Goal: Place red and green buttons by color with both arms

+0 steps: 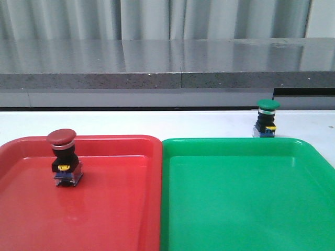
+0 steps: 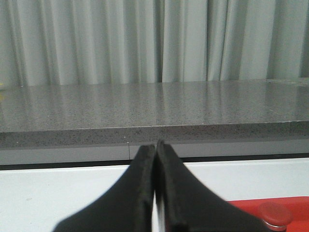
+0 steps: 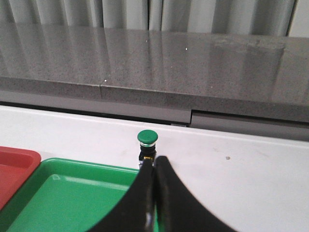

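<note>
Upright, red button [image 1: 64, 157] sits in red tray [image 1: 104, 219] — green tray [image 1: 246, 209] empty.

Two mushroom-head push-button switches, both upright.

The dark-red-capped plastic push-button switch [image 1: 64, 157], with black body, yellow tag and blue-and-clear base, stands inside the red plastic tray [image 1: 115, 219] toward its 10 o'clock corner. The green-capped plastic push-button switch [image 1: 267, 118], built the same, stands on the white table just beyond the green plastic tray's [image 1: 246, 209] far rim, near its 1 o'clock corner.
</note>
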Controlling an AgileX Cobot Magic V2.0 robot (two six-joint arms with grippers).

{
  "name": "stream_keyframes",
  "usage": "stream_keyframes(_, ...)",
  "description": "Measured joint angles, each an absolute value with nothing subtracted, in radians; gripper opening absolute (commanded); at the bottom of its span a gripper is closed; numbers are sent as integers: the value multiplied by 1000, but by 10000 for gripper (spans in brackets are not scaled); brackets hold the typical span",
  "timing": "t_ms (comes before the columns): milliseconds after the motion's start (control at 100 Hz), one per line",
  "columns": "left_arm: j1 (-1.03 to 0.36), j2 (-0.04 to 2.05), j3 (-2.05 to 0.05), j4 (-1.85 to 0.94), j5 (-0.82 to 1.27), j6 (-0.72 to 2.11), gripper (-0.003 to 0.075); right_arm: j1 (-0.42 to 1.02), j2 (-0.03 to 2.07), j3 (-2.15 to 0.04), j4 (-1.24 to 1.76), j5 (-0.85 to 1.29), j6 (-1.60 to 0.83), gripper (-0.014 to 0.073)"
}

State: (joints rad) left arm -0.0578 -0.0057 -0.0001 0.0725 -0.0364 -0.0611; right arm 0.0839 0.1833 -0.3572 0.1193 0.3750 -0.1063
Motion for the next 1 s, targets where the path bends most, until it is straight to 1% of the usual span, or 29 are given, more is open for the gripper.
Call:
stream_keyframes(240, -58, -6, 0, 72, -36, -61, -19, 84, 408, -598, 119, 600, -106, -110)
stream_keyframes(370, -58, -6, 0, 72, -36, -61, -19, 84, 507, -684, 119, 659, -106, -110)
stream_keyframes(590, -58, -6, 0, 72, -36, -61, -19, 84, 591, -706, 119, 663, -106, -110)
stream_keyframes(890, -58, -6, 0, 72, -36, -61, -19, 84, 601, -706, 119, 690, -106, -109)
stream_keyframes(950, -58, -6, 0, 72, -36, -61, -20, 84, 601, -706, 119, 701, -106, -99)
stream_keyframes(1000, -58, -6, 0, 72, -36, -61, -19, 84, 601, -706, 119, 711, -106, -67)
